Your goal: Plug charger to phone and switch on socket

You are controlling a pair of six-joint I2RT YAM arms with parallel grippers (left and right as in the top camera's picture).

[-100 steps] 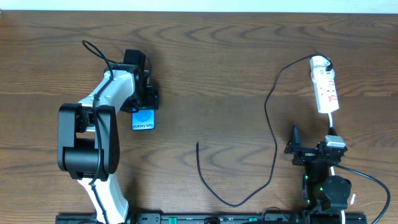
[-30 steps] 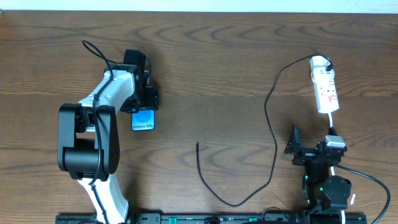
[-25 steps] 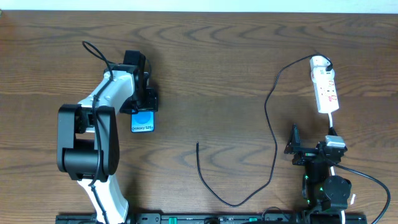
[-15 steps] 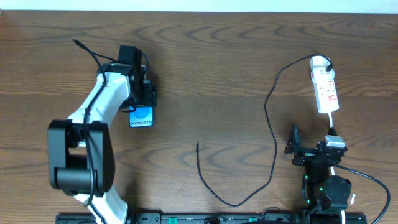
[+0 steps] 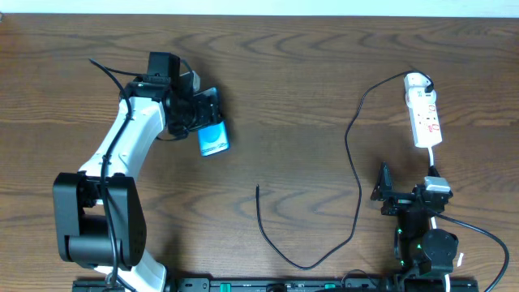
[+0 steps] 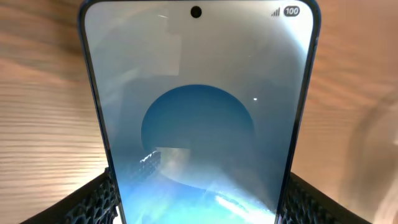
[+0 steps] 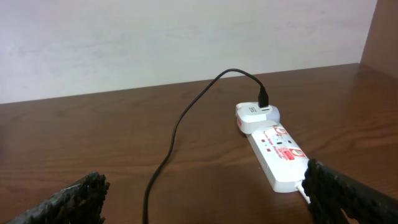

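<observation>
The left arm (image 5: 122, 154) rises from its base at the near-left corner of the bench (image 5: 308, 65), reaches away toward the far side, then bends at the wrist so that the left gripper (image 5: 204, 122) points to the robot's right and slightly back toward the near edge. This gripper is closed on the phone (image 5: 214, 140), clamping its two long edges. The left wrist view shows the textured fingers (image 6: 93, 199) pressed against both sides of the handset, with the screen facing the camera. From overhead the phone projects beyond the fingertips at an angle, blue screen upward. The phone is held clear of the bench. The right arm (image 5: 422, 235) is folded compactly at the near-right edge. The right gripper (image 5: 381, 188) has its jaws spread wide and holds nothing. It faces the socket (image 5: 424, 118), which lies well apart from it on the far-right area of the bench. The charger (image 5: 354, 154) is plugged into the rounded far end of the socket. It runs in a long curve toward the near edge and loops back up, ending with its plug tip (image 5: 257, 189) lying loose near the bench centre, well apart from the phone. A white cord (image 5: 434, 158) leaves the near end of the socket and passes beside the right arm. Nothing lies between the phone and the plug tip.
</observation>
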